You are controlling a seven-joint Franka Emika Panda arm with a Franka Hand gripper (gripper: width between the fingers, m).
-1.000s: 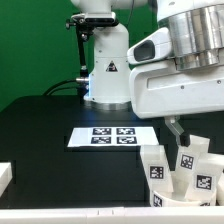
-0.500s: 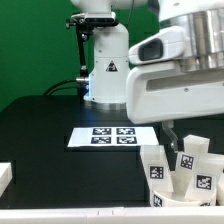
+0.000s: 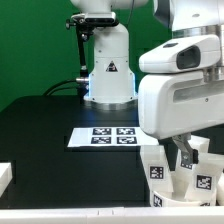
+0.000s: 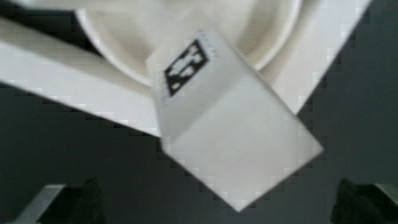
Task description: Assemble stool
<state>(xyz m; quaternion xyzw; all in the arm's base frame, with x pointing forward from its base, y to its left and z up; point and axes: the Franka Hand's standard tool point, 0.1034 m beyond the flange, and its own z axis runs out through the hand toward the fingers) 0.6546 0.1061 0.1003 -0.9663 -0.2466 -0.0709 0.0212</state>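
Several white stool legs with black-and-white tags [image 3: 157, 172] stand clustered at the exterior view's lower right. My gripper [image 3: 181, 157] hangs just above them, its fingers reaching down among their tops. In the wrist view one tagged leg [image 4: 228, 125] lies slantwise, its lower corner pointing between my fingers. My gripper [image 4: 222, 206] is open, with a dark fingertip [image 4: 77, 203] far out on each side, and it touches nothing. Behind the leg is a curved white rimmed part [image 4: 267, 35], apparently the seat. The seat also shows in the exterior view.
The marker board [image 3: 100, 137] lies flat on the black table mid-scene. The robot's white base [image 3: 108, 72] stands behind it. A white block [image 3: 5, 176] sits at the exterior view's left edge and a white strip [image 3: 90, 213] runs along the front.
The arm has come down. The gripper now sits lower, right over the cluster of legs. The legs have not moved.
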